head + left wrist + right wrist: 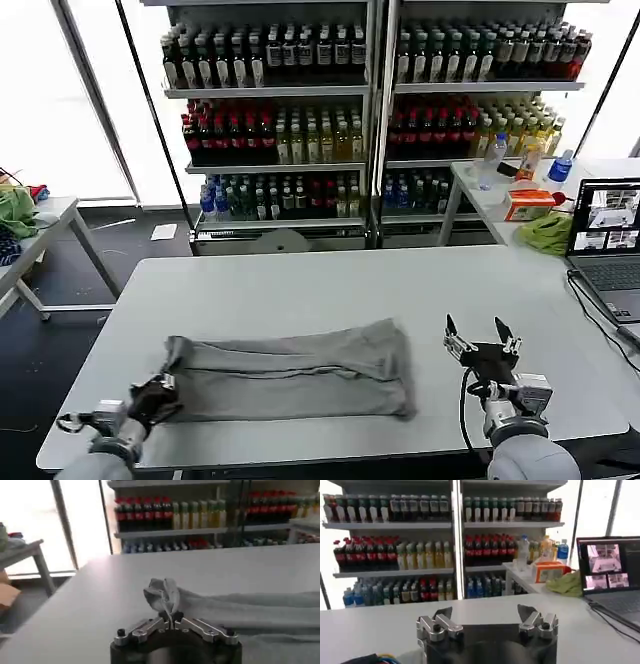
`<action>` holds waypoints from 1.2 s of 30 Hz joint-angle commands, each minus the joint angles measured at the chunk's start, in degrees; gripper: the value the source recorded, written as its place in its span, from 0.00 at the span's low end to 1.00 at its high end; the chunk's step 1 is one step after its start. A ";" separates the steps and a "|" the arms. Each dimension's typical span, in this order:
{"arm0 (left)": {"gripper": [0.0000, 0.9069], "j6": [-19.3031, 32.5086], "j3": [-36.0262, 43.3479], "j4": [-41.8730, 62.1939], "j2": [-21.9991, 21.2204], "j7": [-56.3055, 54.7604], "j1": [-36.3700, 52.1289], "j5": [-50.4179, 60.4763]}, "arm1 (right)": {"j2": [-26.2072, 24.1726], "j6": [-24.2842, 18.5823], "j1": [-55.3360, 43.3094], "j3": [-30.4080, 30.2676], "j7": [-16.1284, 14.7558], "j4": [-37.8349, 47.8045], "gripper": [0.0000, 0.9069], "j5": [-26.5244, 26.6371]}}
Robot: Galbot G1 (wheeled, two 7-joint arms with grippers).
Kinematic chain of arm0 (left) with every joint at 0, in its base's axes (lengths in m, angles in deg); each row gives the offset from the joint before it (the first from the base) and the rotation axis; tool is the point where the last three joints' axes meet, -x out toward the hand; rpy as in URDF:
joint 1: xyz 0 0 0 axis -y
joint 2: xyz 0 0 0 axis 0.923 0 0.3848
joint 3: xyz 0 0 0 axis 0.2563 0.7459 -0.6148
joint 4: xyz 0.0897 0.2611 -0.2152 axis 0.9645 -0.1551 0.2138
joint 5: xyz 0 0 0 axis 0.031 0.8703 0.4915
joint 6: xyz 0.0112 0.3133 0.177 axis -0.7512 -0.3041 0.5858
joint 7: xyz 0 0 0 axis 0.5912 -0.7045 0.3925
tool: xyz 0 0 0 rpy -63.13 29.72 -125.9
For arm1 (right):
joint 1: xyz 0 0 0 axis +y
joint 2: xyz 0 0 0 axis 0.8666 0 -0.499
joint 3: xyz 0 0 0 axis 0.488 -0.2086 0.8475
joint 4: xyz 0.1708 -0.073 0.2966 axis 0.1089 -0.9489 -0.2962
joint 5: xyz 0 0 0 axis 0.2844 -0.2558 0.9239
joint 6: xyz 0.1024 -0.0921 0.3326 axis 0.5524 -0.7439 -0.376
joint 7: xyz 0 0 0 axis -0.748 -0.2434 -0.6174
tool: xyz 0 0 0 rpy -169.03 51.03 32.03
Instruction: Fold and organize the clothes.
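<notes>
While the left gripper (160,392) pinches the far left corner of the grey shirt (290,372), lying part-folded on the table (300,280), the right gripper (480,338) hovers beside it, jaws apart. Next: fold across.

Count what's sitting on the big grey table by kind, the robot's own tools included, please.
Grey shirt, folded lengthwise: 1
Tools: 2, left tool shut on the shirt's end, right tool open beside it
Total: 3
</notes>
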 commanded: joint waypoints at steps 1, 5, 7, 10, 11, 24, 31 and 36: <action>0.00 0.77 -20.83 7.83 18.32 0.01 -0.29 -8.11 | 0.07 -0.06 -0.88 -0.93 -0.06 0.46 1.00 -0.02; 0.00 0.36 -24.94 8.88 23.27 0.38 -0.15 -7.78 | 0.22 -0.05 -1.47 -1.22 -0.03 0.79 1.00 0.04; 0.00 -0.07 -24.66 7.35 23.82 0.44 -0.19 -7.63 | 0.48 -0.05 -1.62 -1.30 -0.07 0.82 1.00 -0.11; 0.00 -0.59 -21.83 3.36 20.21 0.93 -0.19 -6.61 | 0.85 -0.12 -1.45 -1.45 -0.16 0.51 1.00 -0.32; 0.00 -0.59 -19.62 1.05 17.97 1.32 -0.21 -5.32 | 0.96 -0.12 -1.34 -1.42 -0.15 0.35 1.00 -0.33; 0.00 -1.25 7.18 -5.40 2.98 1.22 0.76 7.04 | 1.68 -0.47 2.54 0.99 0.02 -2.08 1.00 -0.34; 0.00 -4.20 16.42 -5.84 0.38 0.40 3.28 7.41 | 1.95 -0.59 4.33 2.30 0.13 -3.52 1.00 -0.34; 0.00 -5.16 19.58 -5.29 -0.25 -0.44 5.17 7.32 | 2.47 -0.89 5.77 2.93 0.29 -3.93 1.00 -0.61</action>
